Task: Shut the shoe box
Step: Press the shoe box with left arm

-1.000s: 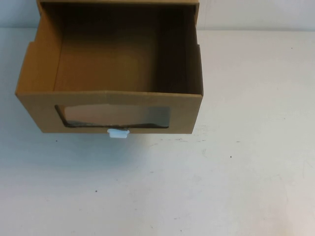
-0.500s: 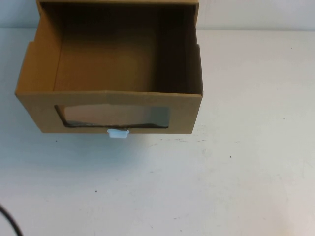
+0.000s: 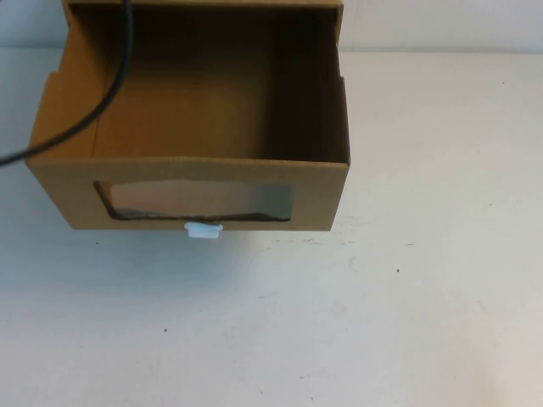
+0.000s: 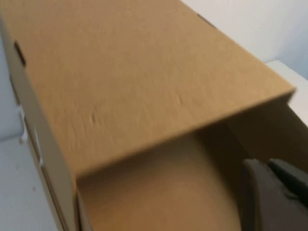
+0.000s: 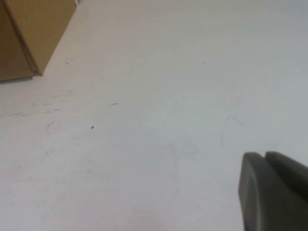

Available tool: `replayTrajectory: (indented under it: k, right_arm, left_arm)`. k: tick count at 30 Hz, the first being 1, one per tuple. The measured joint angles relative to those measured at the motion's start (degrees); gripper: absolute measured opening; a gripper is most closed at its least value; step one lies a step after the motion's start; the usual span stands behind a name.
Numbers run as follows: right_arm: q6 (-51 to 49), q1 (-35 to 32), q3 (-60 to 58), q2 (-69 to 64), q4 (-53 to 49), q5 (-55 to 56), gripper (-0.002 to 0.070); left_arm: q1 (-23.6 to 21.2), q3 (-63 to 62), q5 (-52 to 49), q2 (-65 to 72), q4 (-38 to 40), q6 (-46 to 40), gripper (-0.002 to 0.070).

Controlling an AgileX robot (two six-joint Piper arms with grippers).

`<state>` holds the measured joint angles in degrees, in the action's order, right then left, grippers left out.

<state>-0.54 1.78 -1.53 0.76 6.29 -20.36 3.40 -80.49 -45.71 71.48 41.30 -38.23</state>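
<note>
A black cable (image 3: 110, 93) crosses the upper left of the high view over the shoe box (image 3: 191, 191), whose drawer stands pulled out on the white tabletop (image 3: 407, 297). The left claw (image 4: 274, 195) hovers above the box's open drawer; the right claw (image 5: 272, 190) hangs over bare tabletop; whether either is released or clenched cannot be told

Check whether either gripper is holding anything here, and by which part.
Nothing is held. The left gripper hangs above the open shoe box without touching it; the right gripper is over the bare table.
</note>
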Motion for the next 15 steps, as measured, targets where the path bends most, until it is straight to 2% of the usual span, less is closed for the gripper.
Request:
replayTrajectory:
  k: [8,15]
  right_arm:
    - [0.0,0.0,0.0,0.0,0.0,0.0,-0.0013]
    - [0.0,0.0,0.0,0.0,0.0,0.0,-0.0013]
  left_arm:
    - [0.0,-27.6,-9.4,23.1,0.1,-0.4,-0.0005]
    - [0.0,-43.1,-16.8,39.4,0.0,2.8,-0.0005]
